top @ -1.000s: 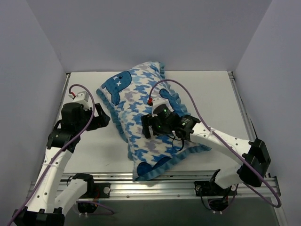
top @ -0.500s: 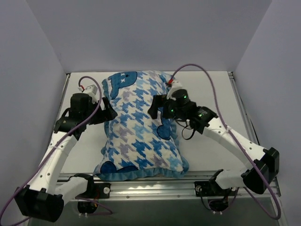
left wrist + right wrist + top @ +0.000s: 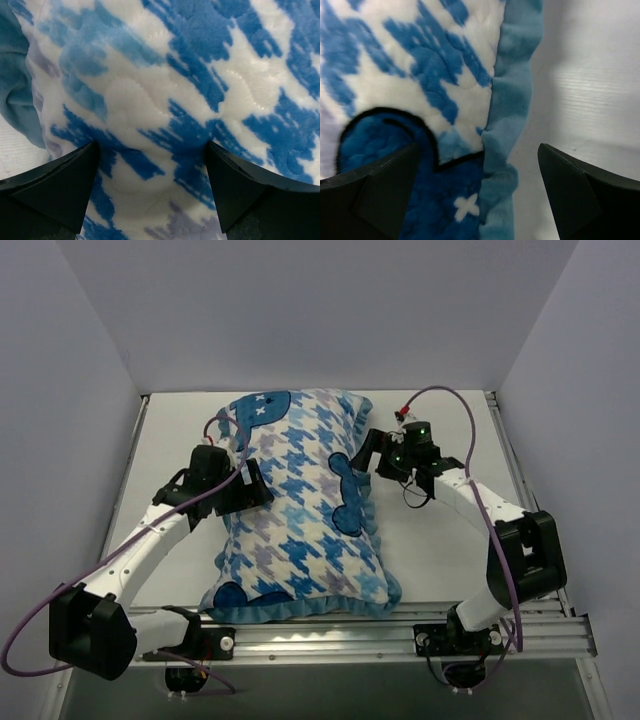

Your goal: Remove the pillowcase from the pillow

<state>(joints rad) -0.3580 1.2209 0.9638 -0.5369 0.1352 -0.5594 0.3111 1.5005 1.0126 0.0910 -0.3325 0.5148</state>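
- The pillowcase (image 3: 300,510) lies full and plump along the middle of the surface (image 3: 450,560). Its patterned side is up, and its near end sits at the front edge between the two arms.
- The pillow shows nowhere. Judging by the bulk, it sits wholly inside the cover, so nothing has come out yet.
- No opening in the cover shows from above. It may be on the underside or at one end, but I cannot tell which.
- The left jaws stand apart, with their tips pressed into the plush front on the cover's left flank. Fabric bulges between them but is not pinched.
- The right jaws also stand wide apart and hold nothing. They are poised over the teal ruffle (image 3: 512,75) on the right edge, beside the dark blue patch (image 3: 385,165), with bare surface under one tip.
- By my reckoning the task is at its very start, with no grip on the cover yet. Finding the opening, holding the cushion back and drawing the fabric off all remain.
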